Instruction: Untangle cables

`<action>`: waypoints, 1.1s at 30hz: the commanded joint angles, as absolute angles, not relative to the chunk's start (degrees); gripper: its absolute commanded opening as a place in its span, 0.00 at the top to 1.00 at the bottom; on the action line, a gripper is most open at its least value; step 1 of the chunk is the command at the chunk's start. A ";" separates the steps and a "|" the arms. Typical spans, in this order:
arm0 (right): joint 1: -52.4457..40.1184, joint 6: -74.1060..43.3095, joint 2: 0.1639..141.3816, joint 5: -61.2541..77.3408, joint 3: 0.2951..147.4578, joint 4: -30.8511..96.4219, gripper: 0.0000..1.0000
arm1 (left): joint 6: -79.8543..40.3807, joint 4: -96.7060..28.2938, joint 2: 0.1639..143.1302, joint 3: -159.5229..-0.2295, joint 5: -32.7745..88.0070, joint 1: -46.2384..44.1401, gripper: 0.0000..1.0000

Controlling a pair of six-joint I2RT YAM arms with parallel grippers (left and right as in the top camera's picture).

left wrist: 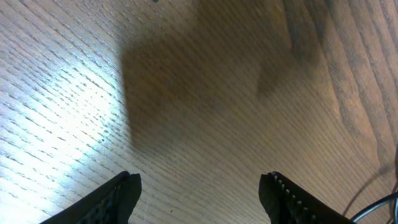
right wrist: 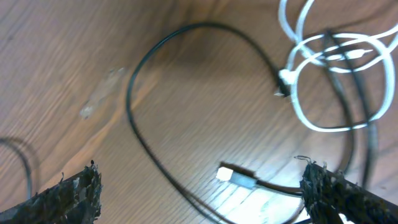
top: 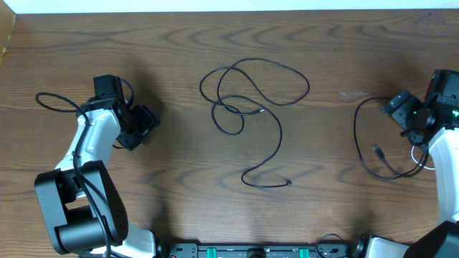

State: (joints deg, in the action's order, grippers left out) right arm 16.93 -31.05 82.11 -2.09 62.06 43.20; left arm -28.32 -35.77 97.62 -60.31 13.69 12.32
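A tangle of thin black cables (top: 244, 93) lies mid-table, one tail curling down to a plug (top: 288, 183). Another black cable (top: 356, 136) loops at the right, its plug (top: 376, 150) lying free. In the right wrist view this cable (right wrist: 134, 93) curves across the wood, its silver-tipped plug (right wrist: 236, 176) lies between my fingers, and a white cord (right wrist: 311, 118) is looped over black strands. My right gripper (right wrist: 200, 171) is open over it, holding nothing. My left gripper (left wrist: 200, 182) is open above bare wood, left of the tangle (top: 147, 129).
A black cable (top: 54, 100) loops beside the left arm's wrist, and a strand of it (left wrist: 373, 199) shows at the lower right of the left wrist view. The table's far edge (top: 229, 10) runs along the top. The arm mounts (top: 251, 251) sit at the front edge.
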 commanded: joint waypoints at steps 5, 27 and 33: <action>10.26 -27.86 84.66 4.82 62.02 42.39 0.12 | -28.40 -36.01 97.78 -59.79 14.55 12.40 0.33; -21.45 -4.99 95.29 14.92 62.92 42.11 0.48 | -28.40 -35.97 97.78 -59.79 14.55 12.40 0.33; -25.41 3.36 92.33 30.89 62.92 42.98 0.36 | -28.40 -35.97 97.78 -59.79 14.55 12.40 0.33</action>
